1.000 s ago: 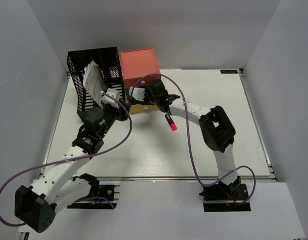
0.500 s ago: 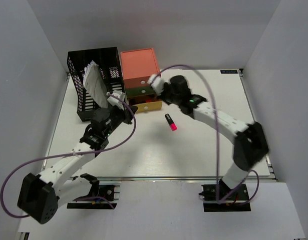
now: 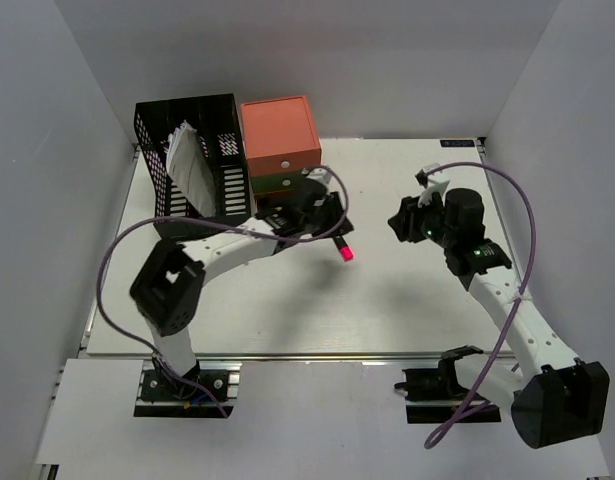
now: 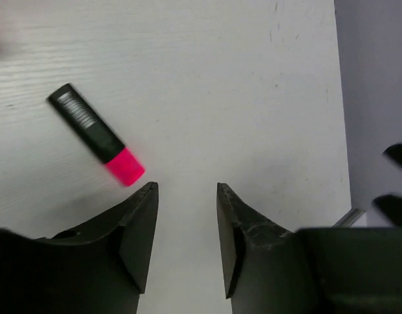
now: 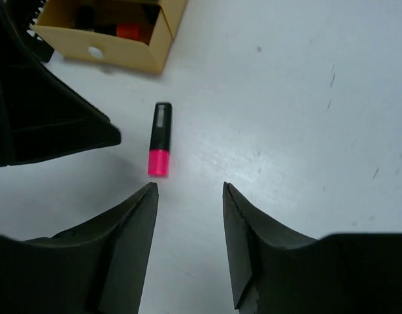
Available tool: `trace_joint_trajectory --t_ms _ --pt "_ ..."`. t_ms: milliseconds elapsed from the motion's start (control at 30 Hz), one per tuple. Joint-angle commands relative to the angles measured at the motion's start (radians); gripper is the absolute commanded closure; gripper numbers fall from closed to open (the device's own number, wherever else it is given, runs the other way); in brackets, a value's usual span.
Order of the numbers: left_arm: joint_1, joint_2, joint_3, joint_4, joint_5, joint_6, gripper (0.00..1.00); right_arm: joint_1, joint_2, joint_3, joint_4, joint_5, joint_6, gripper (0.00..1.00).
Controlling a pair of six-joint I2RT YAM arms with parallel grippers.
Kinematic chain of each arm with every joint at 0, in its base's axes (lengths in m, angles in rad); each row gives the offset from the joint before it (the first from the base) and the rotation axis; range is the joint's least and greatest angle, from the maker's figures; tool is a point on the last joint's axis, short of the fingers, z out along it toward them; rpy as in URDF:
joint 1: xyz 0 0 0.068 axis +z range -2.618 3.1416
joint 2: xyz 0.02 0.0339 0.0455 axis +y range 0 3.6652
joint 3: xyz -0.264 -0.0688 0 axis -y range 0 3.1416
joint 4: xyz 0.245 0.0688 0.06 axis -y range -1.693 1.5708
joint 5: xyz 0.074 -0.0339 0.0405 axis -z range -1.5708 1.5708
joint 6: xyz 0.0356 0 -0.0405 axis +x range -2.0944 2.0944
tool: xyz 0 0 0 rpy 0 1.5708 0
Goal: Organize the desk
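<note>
Now, L jaws & R jaws gape empty: centre L over the marker [image 4: 96, 134] on the desk [image 3: 407, 300], straddle barrel crosswise, prob. for the drawer [image 5: 102, 39].

Left gripper [image 3: 331, 224] sat just beside the pink-tipped marker [image 3: 341, 248] at mid-desk [image 3: 287, 320], while the right gripper [image 3: 397, 223] hung nearer the right edge.

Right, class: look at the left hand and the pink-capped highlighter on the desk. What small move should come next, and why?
Probably slide the left hand sideways to centre over the highlighter. Its jaws stand open and empty, the highlighter lies loose on the desk just off their gap, and the yellow drawer is open with markers inside.
</note>
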Motion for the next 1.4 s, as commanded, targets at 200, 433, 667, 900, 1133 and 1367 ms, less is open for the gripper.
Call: trace_joint_trajectory --t_ms 200,433,667,900,1133,1367 --pt "-0.118 0.342 0.516 -0.558 -0.276 -0.287 0.35 -0.179 -0.062 0.002 -0.095 -0.211 0.085 0.43" --pt "-0.164 0.506 0.803 -0.777 -0.397 -0.415 0.33 -0.23 -0.108 -0.003 -0.106 -0.271 0.084 0.42" --pt "-0.173 0.587 0.918 -0.928 -0.493 -0.499 0.33 -0.25 -0.119 -0.004 -0.103 -0.268 0.079 0.4" --pt "-0.173 0.612 0.914 -0.965 -0.571 -0.525 0.32 -0.254 -0.12 -0.009 -0.097 -0.264 0.079 0.39" --pt "-0.173 0.649 0.921 -0.926 -0.585 -0.522 0.33 -0.262 -0.125 -0.013 -0.091 -0.247 0.073 0.39" --pt "-0.164 0.678 0.932 -0.926 -0.591 -0.51 0.33 -0.268 -0.128 -0.016 -0.086 -0.242 0.072 0.39"
